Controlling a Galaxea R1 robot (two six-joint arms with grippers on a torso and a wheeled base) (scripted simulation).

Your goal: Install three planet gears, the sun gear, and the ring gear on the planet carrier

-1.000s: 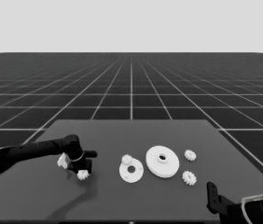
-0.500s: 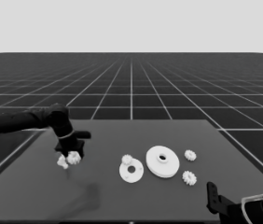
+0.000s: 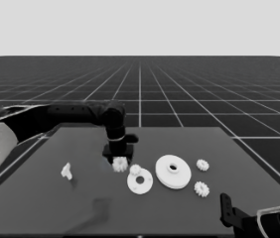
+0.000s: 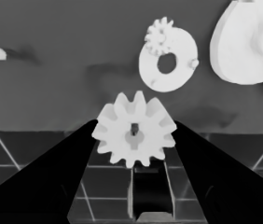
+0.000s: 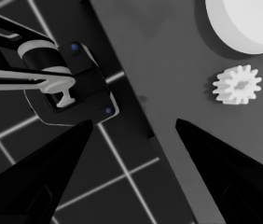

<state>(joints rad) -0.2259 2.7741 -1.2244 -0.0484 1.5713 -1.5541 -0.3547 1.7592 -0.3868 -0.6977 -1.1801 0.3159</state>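
The left gripper is clamped on a small white toothed planet gear, its keyed centre hole facing the wrist camera, held just left of the thin flat white smaller round part. The left wrist view shows another small gear sitting on that part's rim. The thick white larger round part lies just right of it. Two more gears lie farther right. The right gripper, fingers spread, waits at the table's near right corner.
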